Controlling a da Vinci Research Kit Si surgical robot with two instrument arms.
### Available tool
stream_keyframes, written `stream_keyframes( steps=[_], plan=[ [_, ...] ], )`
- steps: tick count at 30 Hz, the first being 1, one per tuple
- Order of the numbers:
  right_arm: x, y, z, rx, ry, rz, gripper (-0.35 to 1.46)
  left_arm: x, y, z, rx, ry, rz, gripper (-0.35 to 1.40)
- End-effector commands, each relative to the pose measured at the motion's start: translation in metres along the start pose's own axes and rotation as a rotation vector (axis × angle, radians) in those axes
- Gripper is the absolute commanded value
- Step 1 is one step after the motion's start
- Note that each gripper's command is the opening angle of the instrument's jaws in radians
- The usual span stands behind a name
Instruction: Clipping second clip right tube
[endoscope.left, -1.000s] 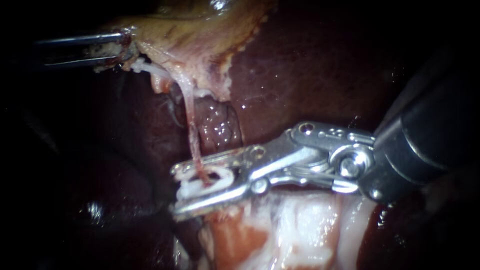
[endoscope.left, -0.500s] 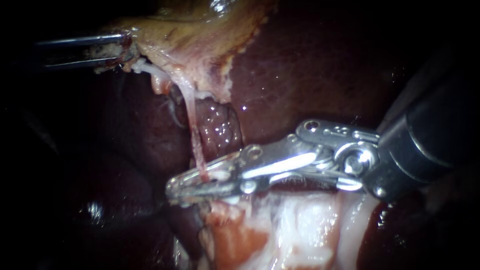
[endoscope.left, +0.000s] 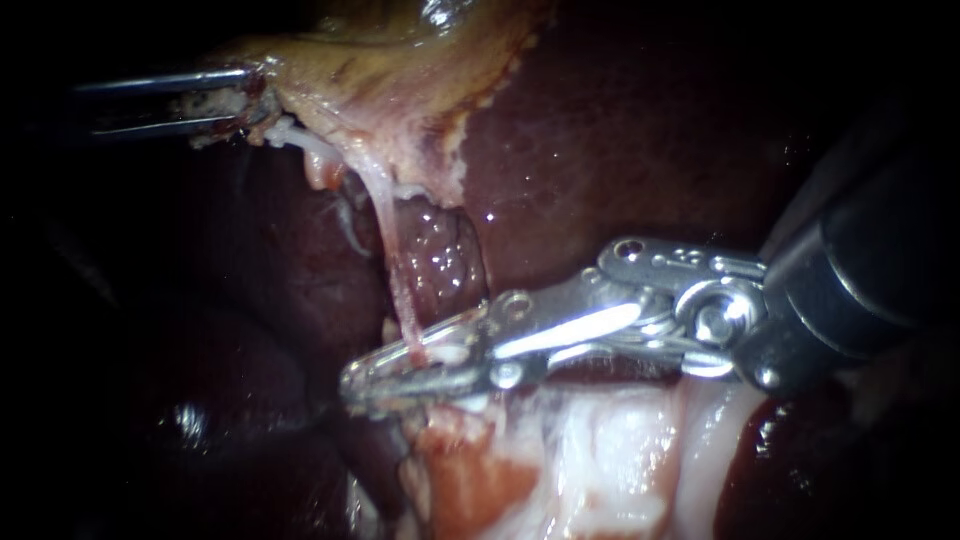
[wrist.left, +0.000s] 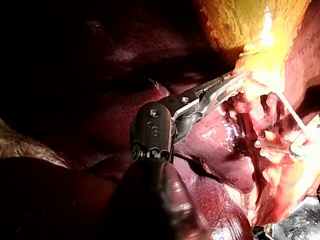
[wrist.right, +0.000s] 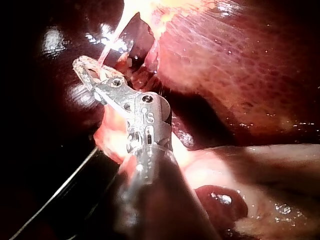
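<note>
Tube (endoscope.left: 395, 270) is running nearly vertical in the endoscope view. Its top end is coming off the pale underside of the gallbladder (endoscope.left: 400, 90), and its bottom end is slanting slightly rightward as it drops into the right instrument (endoscope.left: 350, 382). It's looking thin, pinkish and taut, lying in front of the dark liver (endoscope.left: 620, 130).

Right instrument is coming in from the right, long axis roughly horizontal and dipping a little toward its tips, so it's crossing the tube at close to a right angle. Its end effector is standing narrow. Both jaws are pressing on a white clip (endoscope.left: 442, 353) (only a sliver is showing through the jaw slot), and the tube is passing between the jaws at that spot, back from the tips. Tips are pointing left, just past the tube. Pale pink-white tissue (endoscope.left: 600, 460) is lying right under the jaws.

Left instrument (endoscope.left: 245, 98) is coming in from the left, near horizontal, tips pointing right. Its end effector is holding the gallbladder's edge, with tissue sitting between both jaws, well apart from the right instrument. A whitish strand (endoscope.left: 300, 140) is running from that grip toward the tube's top end.

Right wrist view is also showing the tube entering the narrow jaws.
</note>
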Motion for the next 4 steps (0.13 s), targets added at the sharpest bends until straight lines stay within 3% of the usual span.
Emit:
stream_keyframes(
  steps=[1,3,4],
  plan=[
    [-0.0001,0.0002,0.0,-0.001,0.001,0.0,-0.35,0.0,0.0,0.0,0.0,0.0,0.0,-0.35],
    [-0.0002,0.0004,-0.0001,-0.002,0.001,0.0,-0.35,0.0,0.0,0.0,0.0,0.0,0.0,-0.35],
    [-0.0002,0.0006,-0.0001,-0.002,0.001,0.0,-0.24,0.0,0.0,0.0,0.0,0.0,0.0,-0.35]
  ],
)
